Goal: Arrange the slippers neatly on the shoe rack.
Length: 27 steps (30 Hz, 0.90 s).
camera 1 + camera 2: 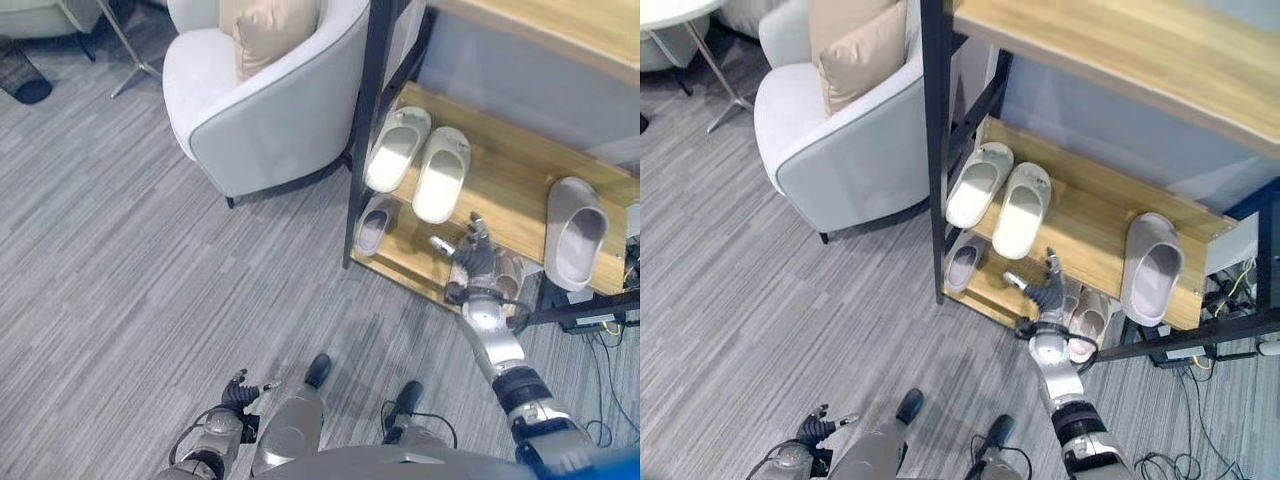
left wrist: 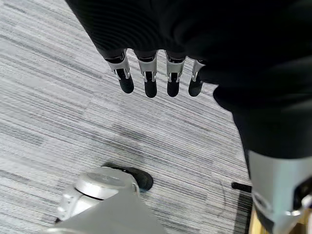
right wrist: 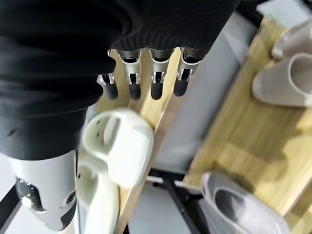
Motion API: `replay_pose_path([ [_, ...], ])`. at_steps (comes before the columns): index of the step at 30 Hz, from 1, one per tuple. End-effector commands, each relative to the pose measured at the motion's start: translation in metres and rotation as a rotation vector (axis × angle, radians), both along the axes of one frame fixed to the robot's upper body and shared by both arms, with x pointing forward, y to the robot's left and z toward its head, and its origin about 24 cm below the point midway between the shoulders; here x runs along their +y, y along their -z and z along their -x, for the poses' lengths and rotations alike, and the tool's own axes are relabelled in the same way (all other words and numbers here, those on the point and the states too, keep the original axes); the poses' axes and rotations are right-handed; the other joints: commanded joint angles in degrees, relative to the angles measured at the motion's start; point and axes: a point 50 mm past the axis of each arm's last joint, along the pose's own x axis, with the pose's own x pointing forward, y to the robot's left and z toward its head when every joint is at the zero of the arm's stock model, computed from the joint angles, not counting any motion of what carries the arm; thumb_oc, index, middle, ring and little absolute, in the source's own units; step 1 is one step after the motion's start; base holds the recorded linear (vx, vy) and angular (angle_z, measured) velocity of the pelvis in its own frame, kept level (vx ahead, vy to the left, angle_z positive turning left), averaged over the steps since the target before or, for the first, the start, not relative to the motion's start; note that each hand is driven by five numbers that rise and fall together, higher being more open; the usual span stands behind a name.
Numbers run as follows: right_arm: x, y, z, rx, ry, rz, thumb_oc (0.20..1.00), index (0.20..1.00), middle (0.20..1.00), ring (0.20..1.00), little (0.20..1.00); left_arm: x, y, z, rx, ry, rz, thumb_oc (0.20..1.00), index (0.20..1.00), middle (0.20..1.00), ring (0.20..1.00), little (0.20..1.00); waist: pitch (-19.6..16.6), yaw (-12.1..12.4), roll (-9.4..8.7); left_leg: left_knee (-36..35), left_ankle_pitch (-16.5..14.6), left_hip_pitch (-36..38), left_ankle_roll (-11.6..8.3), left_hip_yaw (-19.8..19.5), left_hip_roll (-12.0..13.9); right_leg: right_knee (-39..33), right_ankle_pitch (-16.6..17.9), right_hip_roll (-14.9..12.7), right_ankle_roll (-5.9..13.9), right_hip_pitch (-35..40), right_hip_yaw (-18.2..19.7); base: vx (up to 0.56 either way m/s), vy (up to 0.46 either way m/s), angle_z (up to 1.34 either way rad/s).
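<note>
I am looking down at the wooden shoe rack (image 1: pixel 500 170) with its black frame, next to a grey armchair (image 1: pixel 270 110) that has a tan cushion (image 1: pixel 265 35) on it. On the middle shelf two cream slippers (image 1: pixel 420 160) sit side by side, toes in, and they look tidy. One grey slipper (image 1: pixel 575 230) sits alone, well apart from them at the other end of that shelf. On the bottom shelf I see a small grey slipper (image 1: pixel 373 225) near the black post, and a pale pair (image 1: pixel 1087 318) partly hidden under my right hand (image 1: pixel 473 258). That hand is held out over the bottom shelf with its fingers straight and loose, gripping nothing. In the right wrist view the pale slipper (image 3: pixel 119 141) lies just past the fingertips (image 3: pixel 153 90), and I cannot tell if they touch it. My left hand (image 1: pixel 240 392) hangs low over the striped grey carpet (image 1: pixel 150 270), fingers relaxed and empty. I think these slippers are light, soft foam that bends a bit and will not break. They may slide on the smooth wood when nudged. I would pinch one by the thick top band over the toes, or by the side wall, and lift gently.
</note>
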Motion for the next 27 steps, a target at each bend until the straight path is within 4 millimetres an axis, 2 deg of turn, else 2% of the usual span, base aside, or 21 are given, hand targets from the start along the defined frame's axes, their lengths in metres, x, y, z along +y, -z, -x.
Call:
replay_pose_path([
  [1,0.001,-0.046,-0.017,-0.200,-0.079,0.062,1.000,1.000,1.000,1.000,1.000,-0.007,0.003,-0.001,0.014,-0.008,0.014,1.000,1.000,1.000,1.000,1.000,2.24,1.40,1.99,-8.71,-1.13,6.28,0.09,-2.53,0.29,0.84,-5.57,0.00,6.39,9.67,-0.88,0.00,0.000,0.00],
  [5,0.017,-0.050,-0.021,-0.204,-0.162,0.141,1.000,1.000,1.000,1.000,1.000,-0.007,0.005,0.004,0.031,-0.010,0.014,1.000,1.000,1.000,1.000,1.000,2.27,1.68,1.83,-8.78,-0.99,6.07,-0.01,-2.61,0.32,0.81,-5.69,0.12,6.33,9.53,-0.83,0.00,0.000,0.00],
  [10,0.033,-0.053,-0.025,-0.215,-0.216,0.152,1.000,1.000,1.000,1.000,1.000,-0.008,0.005,0.005,0.036,-0.007,0.006,1.000,1.000,1.000,1.000,1.000,2.60,2.61,1.74,-8.99,-1.10,6.18,-0.20,-2.57,0.67,0.76,-5.88,0.42,6.23,9.75,-1.00,0.00,0.000,0.00],
  [14,0.038,-0.054,-0.027,-0.218,-0.225,0.154,1.000,1.000,1.000,1.000,1.000,-0.009,0.005,0.002,0.028,-0.006,0.006,1.000,1.000,1.000,1.000,1.000,2.39,2.81,1.77,-9.03,-1.11,6.21,-0.24,-2.71,0.68,0.82,-6.01,0.44,6.18,9.84,-1.28,0.00,0.000,0.00],
  [18,0.034,-0.062,-0.028,-0.254,-0.189,0.173,1.000,1.000,1.000,1.000,1.000,-0.010,0.005,0.001,0.027,-0.007,0.005,1.000,1.000,1.000,1.000,1.000,2.15,2.88,1.78,-9.17,-1.09,6.34,-0.29,-2.85,0.75,0.82,-6.17,0.46,6.20,9.97,-1.67,0.02,-0.008,0.00],
  [23,0.006,-0.095,-0.016,-0.434,-0.052,0.264,1.000,1.000,1.000,1.000,1.000,-0.011,0.007,0.007,0.050,-0.021,0.005,1.000,1.000,1.000,1.000,1.000,1.42,1.49,1.92,-9.28,-1.19,6.71,-0.17,-2.33,1.07,0.96,-6.40,0.51,6.22,9.94,-1.01,0.02,-0.012,-0.03],
  [24,-0.016,-0.111,-0.009,-0.497,0.020,0.365,1.000,1.000,1.000,1.000,1.000,-0.008,0.007,0.009,0.057,-0.009,-0.011,1.000,1.000,1.000,1.000,1.000,1.09,0.95,1.95,-9.29,-1.35,7.24,-0.21,-1.93,1.34,0.98,-6.68,0.65,6.17,10.13,-0.82,0.05,-0.038,-0.11],
  [27,-0.048,-0.122,-0.013,-0.496,0.145,0.493,1.000,1.000,1.000,1.000,1.000,-0.008,0.007,0.010,0.061,0.004,-0.012,1.000,1.000,1.000,1.000,1.000,0.87,0.71,2.14,-9.38,-1.46,7.50,-0.24,-1.37,1.75,0.72,-6.83,0.86,6.06,9.97,0.04,0.04,-0.060,-0.14],
])
